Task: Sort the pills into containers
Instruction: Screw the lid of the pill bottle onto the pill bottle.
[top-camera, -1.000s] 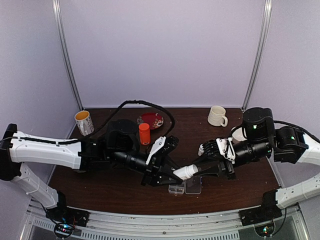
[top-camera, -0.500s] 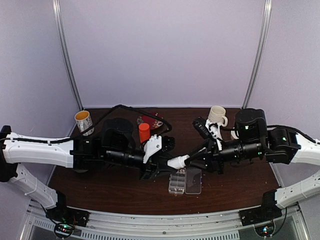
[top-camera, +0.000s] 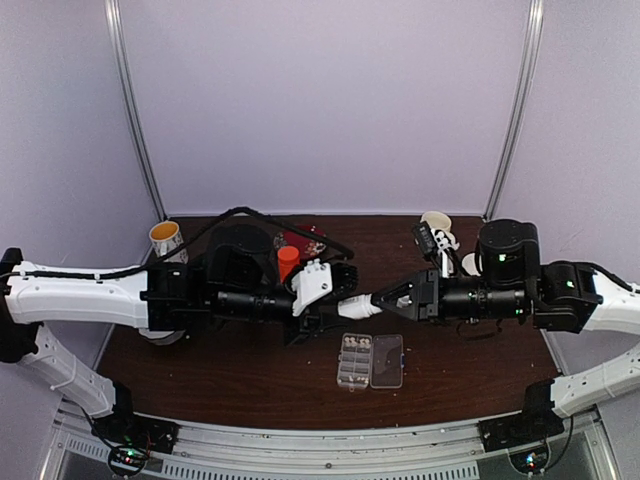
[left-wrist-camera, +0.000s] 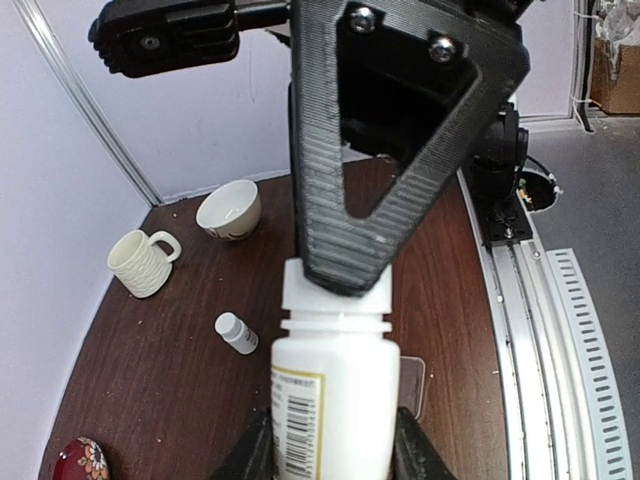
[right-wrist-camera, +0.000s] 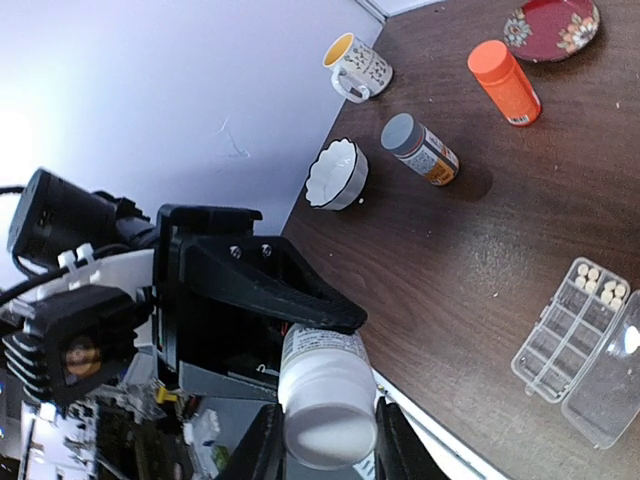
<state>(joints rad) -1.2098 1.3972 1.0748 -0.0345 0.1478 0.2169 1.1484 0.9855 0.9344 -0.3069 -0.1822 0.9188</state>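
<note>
Pills (top-camera: 355, 343): cream, in clear plastic organiser box (top-camera: 388, 365).
Left gripper (top-camera: 338, 306): pinching white plastic bottle (top-camera: 358, 307).
Right gripper (top-camera: 383, 300): clamping its cap (right-wrist-camera: 325, 435).

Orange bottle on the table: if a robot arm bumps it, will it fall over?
Probably yes. The orange bottle stands upright, tall and narrow, so a knock near its cap would likely tip it. It is round, so it might then roll. It looks like plastic, so it probably would not break.
</note>
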